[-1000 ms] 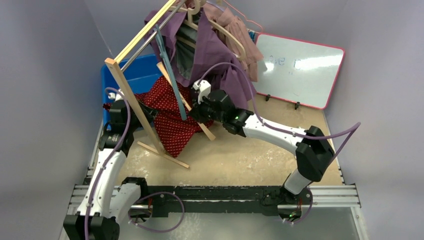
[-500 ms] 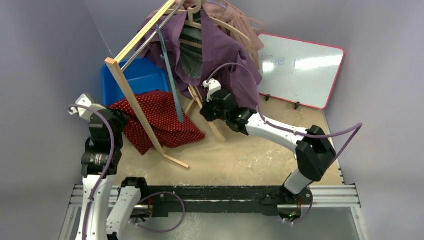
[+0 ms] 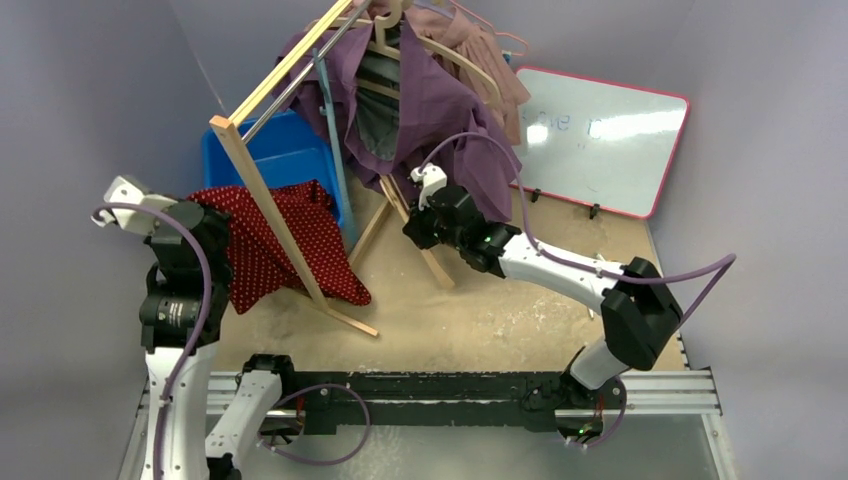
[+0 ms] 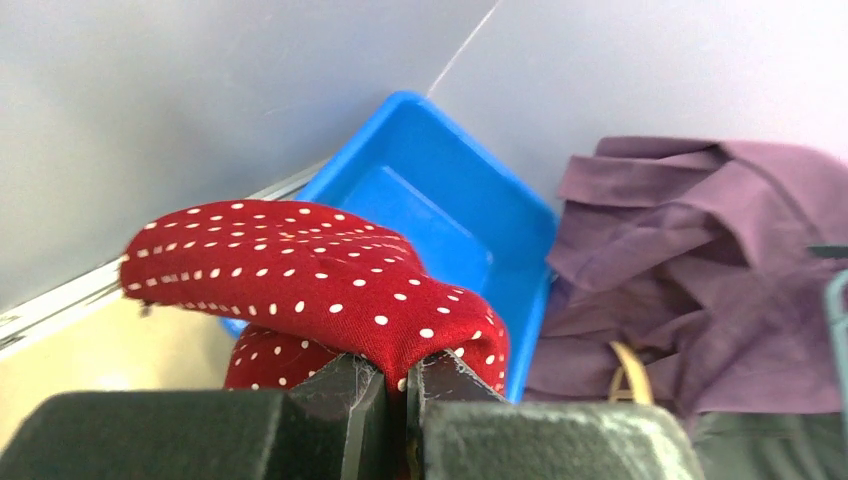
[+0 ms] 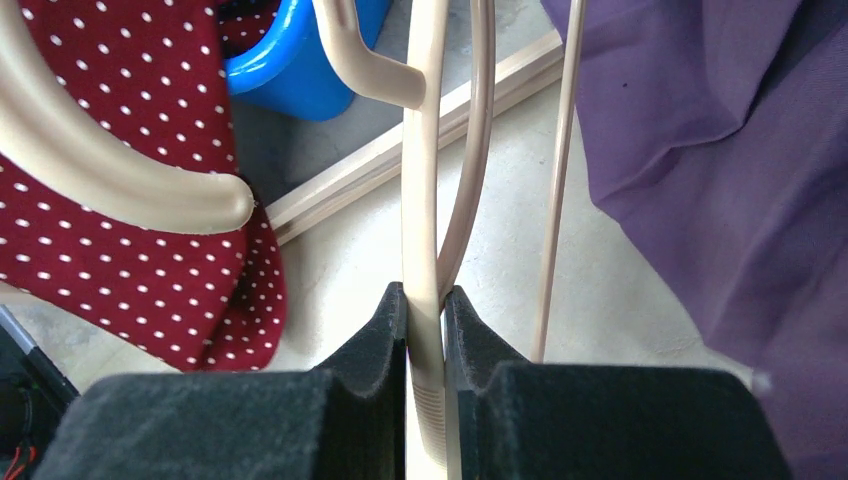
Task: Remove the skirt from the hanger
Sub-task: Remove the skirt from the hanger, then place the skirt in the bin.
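Grey walls enclose a sandy table (image 3: 520, 310) with a wooden rack (image 3: 270, 215). Left gripper (image 4: 405, 372) pinches the red dotted skirt (image 3: 325, 245), which drapes from it at the table's left, just in front of the blue bin (image 3: 290, 160). Right gripper (image 5: 425, 310) clamps the hanger (image 5: 420, 200). The skirt looks clear of the hanger. To finish well, brace the hanger and draw the cloth leftward, wide of the rack post, so no hem snags.

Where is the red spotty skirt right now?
In the top view, the red spotty skirt is on the left side, pinched in the left end effector. It hangs just in front of the blue bin, beside the wooden rack leg.
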Tool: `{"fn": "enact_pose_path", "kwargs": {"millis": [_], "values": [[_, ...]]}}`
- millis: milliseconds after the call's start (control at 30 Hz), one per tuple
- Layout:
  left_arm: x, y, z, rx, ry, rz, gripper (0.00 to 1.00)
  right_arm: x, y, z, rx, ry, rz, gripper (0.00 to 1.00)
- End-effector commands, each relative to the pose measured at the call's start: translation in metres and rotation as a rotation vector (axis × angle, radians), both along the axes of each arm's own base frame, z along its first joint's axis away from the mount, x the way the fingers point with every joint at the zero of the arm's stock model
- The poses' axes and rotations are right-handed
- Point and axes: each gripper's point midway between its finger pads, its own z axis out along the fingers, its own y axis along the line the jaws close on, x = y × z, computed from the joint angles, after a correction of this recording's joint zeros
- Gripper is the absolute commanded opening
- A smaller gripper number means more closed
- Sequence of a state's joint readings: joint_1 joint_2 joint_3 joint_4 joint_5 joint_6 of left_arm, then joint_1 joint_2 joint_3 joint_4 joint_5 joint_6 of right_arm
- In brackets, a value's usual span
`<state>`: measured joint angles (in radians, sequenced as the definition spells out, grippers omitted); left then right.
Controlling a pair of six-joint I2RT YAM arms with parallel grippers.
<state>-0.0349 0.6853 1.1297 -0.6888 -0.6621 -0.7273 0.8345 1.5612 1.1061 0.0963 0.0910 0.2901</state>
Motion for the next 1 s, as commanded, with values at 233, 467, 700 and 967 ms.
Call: {"fn": "enact_pose_path", "kwargs": {"millis": [233,467,700,967], "values": [[0.086,-0.033,0.082,-0.126,-0.204,-0.15,0.0,-0.002,-0.002,0.056,0.113,-0.131,0.023,0.0],[0.126,-0.008,0.094,-0.24,-0.278,-0.193,0.0,-0.008,-0.006,0.065,0.138,-0.141,0.027,0.0],[0.188,-0.009,0.121,-0.369,-0.426,-0.408,0.0,-0.009,-0.005,0.064,0.144,-0.137,0.031,0.0],[0.208,0.0,0.209,-0.25,-0.585,-0.446,0.0,-0.009,0.0,0.074,0.174,-0.14,0.044,0.0]]}}
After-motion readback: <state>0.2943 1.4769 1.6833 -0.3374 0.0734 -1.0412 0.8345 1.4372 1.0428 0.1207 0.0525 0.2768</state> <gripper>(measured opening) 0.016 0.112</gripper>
